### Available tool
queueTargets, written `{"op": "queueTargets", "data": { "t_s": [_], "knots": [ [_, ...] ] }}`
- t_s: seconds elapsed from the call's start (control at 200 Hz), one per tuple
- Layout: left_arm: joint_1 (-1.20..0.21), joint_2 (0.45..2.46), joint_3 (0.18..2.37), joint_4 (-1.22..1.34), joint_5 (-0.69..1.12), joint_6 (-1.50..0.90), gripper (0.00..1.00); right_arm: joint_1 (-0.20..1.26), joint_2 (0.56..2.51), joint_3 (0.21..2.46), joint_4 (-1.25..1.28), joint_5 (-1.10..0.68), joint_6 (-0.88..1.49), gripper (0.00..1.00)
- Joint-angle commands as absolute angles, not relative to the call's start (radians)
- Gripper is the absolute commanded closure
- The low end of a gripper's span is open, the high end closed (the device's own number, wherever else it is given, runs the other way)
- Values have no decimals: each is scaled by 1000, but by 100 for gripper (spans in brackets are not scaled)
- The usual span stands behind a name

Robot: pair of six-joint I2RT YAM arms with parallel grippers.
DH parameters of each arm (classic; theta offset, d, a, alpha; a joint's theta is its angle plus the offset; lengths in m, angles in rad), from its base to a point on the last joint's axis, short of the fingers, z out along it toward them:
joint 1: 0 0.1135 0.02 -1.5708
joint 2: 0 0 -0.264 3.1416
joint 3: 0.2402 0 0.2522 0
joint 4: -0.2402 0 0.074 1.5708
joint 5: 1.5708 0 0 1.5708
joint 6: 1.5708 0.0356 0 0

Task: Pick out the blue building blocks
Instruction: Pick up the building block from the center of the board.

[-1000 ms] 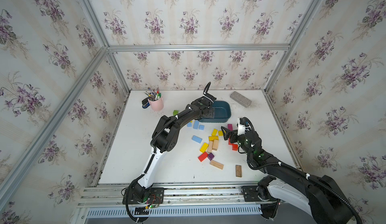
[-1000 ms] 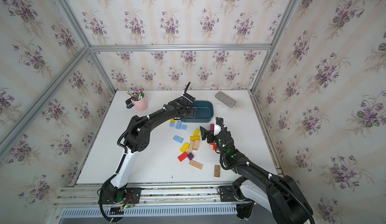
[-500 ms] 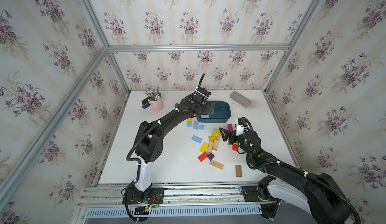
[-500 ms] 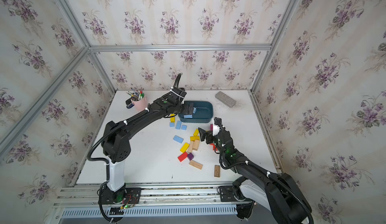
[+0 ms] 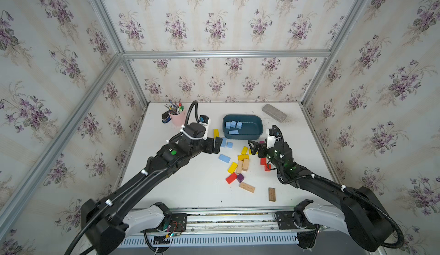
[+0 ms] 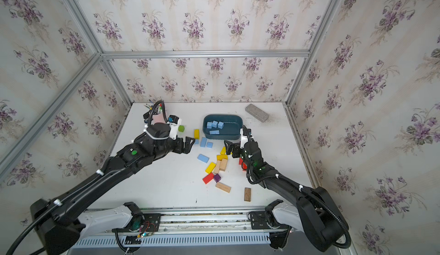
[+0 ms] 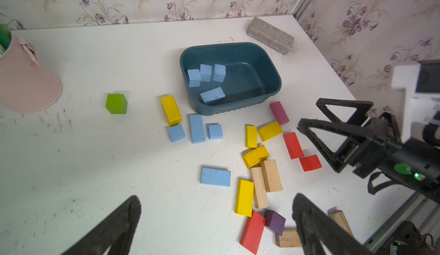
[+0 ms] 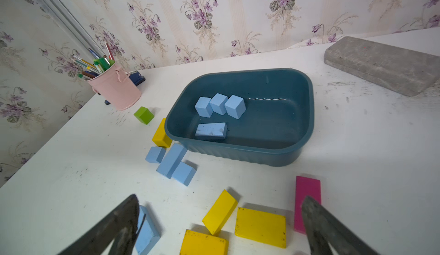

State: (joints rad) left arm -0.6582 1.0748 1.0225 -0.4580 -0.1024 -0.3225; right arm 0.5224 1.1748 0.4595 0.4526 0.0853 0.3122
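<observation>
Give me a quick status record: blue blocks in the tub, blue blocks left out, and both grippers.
tub: dark teal, upright
blue blocks in tub: four, three cubes and one oblong
blue blocks on table: four; three clustered by the tub, one brick apart
left gripper: open, empty
right gripper: open, empty

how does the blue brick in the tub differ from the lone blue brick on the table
The blue brick in the tub rests inside the teal tub, next to three blue cubes; the lone blue brick lies on the white table, apart from other blue blocks. The tub one is already sorted; the lone one is not yet. Both are flat, oblong, light blue.
</observation>
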Motion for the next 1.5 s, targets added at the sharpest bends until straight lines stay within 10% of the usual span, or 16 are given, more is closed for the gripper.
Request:
{"op": "queueTargets", "data": {
  "t_s": [0.0, 0.809, 1.494],
  "knots": [
    [-655, 961, 959, -493, -88, -256, 1, 522, 1178, 499, 333, 54, 348, 0],
    [-655, 636, 720, -551, 160, 211, 1, 954, 1651, 1109, -400, 459, 959, 0],
    [-655, 558, 639, -499, 145, 146, 1, 1012, 2096, 1556, -736, 330, 1253, 7]
  ]
}}
